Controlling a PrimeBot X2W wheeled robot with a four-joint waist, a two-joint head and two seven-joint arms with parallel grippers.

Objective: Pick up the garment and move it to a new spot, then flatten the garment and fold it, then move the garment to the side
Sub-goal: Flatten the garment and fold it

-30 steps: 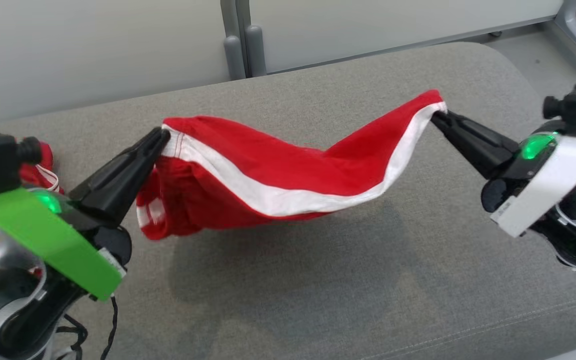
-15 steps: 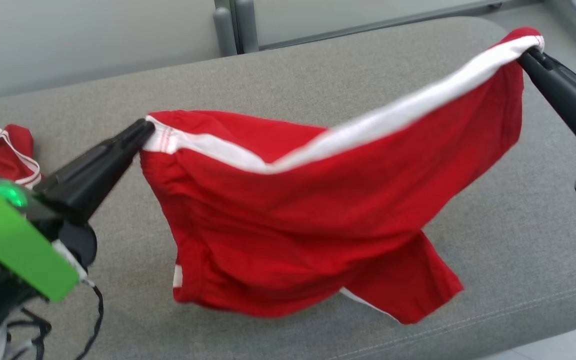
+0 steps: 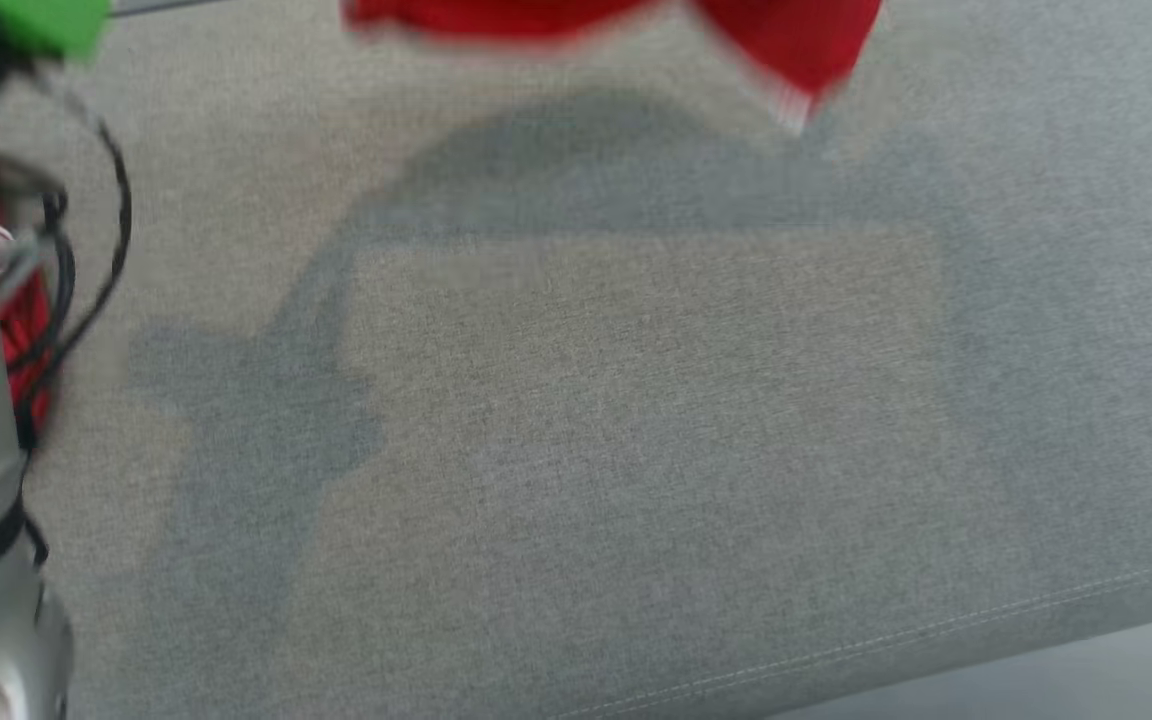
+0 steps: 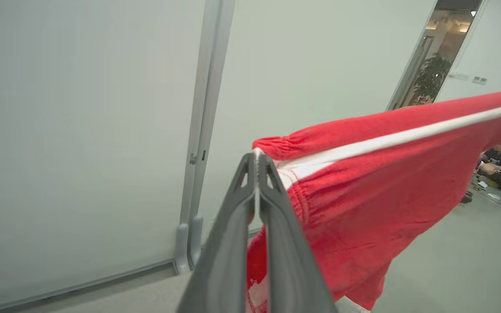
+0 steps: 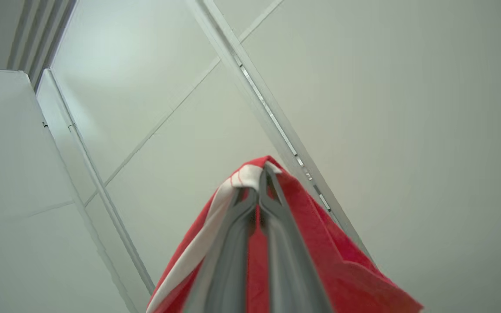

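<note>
Above the grey fabric-covered tabletop [image 3: 636, 450], the red garment [image 4: 363, 195] hangs in the air, clear of the surface. In the head view its blurred lower hem crosses the top edge, with its shadow [image 3: 536, 170] cast on the cloth below.

The garment is suspended by its white waistband [image 4: 407, 139], drawn into a near-straight line. This line is the long axis and runs from one tool to the other. The body of the garment drops below it.

The left tool [image 4: 257, 161] has its fingers pressed together on the gathered end of the waistband. The right tool [image 5: 262, 174] is likewise pinched on the opposite end, and points slightly upward toward the wall panels. In the left wrist view the band rises toward the far end, so the right end is judged to be the higher.

Neither arm is nearer, since each holds one end. The landing area lies directly below. Lowering will probably require both tools to descend together, so that the hem touches first.
</note>
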